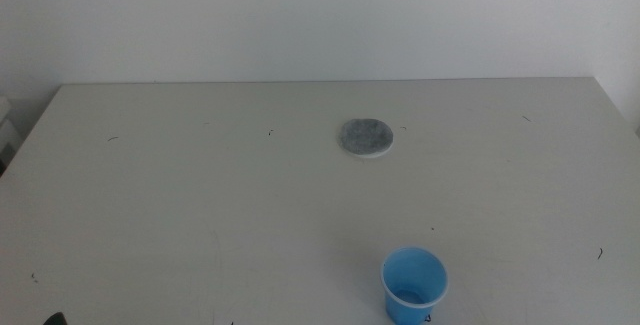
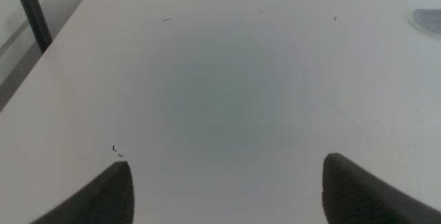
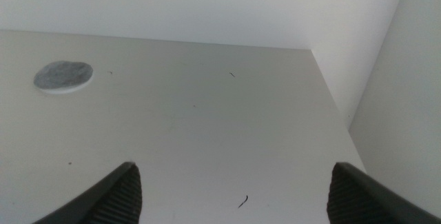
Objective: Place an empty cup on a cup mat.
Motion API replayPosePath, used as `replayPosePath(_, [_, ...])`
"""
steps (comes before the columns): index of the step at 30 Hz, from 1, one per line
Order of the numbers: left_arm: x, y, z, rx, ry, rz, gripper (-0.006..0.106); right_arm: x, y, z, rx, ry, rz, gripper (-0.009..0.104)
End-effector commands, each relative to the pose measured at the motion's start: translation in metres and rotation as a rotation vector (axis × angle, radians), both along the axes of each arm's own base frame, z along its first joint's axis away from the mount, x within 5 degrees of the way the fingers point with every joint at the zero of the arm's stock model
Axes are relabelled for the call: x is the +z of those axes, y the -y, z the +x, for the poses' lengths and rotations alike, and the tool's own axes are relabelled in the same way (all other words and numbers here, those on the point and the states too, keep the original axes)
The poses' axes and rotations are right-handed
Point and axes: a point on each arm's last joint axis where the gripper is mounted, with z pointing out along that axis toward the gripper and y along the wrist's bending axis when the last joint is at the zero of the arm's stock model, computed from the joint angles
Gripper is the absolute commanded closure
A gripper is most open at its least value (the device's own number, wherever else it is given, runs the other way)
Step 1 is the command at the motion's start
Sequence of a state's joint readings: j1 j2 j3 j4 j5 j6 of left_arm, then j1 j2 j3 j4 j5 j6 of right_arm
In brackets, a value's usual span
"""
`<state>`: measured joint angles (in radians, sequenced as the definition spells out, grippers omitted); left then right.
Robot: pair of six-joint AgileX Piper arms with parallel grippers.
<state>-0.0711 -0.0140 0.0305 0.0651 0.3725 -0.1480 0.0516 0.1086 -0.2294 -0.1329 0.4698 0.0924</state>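
White table (image 1: 200, 195) | cup (image 1: 414, 284) upright (near edge) — apart from cup mat (image 1: 367, 137) | both jaws wide, empty

Bottom of the cup (image 1: 414, 285) cut off by the lower edge of the middle view; small black mark near its base only partly in frame, too small to read

Cup mat (image 2: 428, 20) clipped by the edge of the left wrist view, only a sliver showing, soft and blurred

Left end effector (image 2: 227, 186) seen only as two dark jaw tips set wide apart, rest out of frame; same for right end effector (image 3: 238, 189)

Dark shape (image 1: 55, 319) at the bottom edge of the middle view, too little visible to identify

Tiny dark specks on the counter (image 1: 200, 215), too small to tell what
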Motion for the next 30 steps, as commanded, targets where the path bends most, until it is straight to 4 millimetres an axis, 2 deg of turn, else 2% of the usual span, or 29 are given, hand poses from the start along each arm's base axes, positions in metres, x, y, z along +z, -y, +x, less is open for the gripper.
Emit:
replayPosePath(1, [0.008,0.0,0.001,0.0,0.076,-0.015,-0.005,0.035,0.0,0.005,0.001,0.094,-0.022,0.01])
replayPosePath(8, [0.008,0.0,0.001,0.0,0.076,-0.015,-0.005,0.096,0.0,0.021,-0.014,0.045,-0.017,0.01])
replayPosePath(14, [0.008,0.0,0.001,0.0,0.076,-0.015,-0.005,0.132,0.001,0.031,-0.03,-0.076,0.006,0.01])
replayPosePath(20, [0.008,0.0,0.001,0.0,0.076,-0.015,-0.005,0.171,-0.007,0.045,0.012,-0.195,0.114,0.01])
replayPosePath(25, [0.008,0.0,0.001,0.0,0.076,-0.015,-0.005,0.194,-0.011,0.061,0.028,-0.34,0.141,0.01])
replayPosePath(30, [0.008,0.0,0.001,0.0,0.076,-0.015,-0.005,0.208,-0.016,0.083,0.053,-0.442,0.169,0.01])
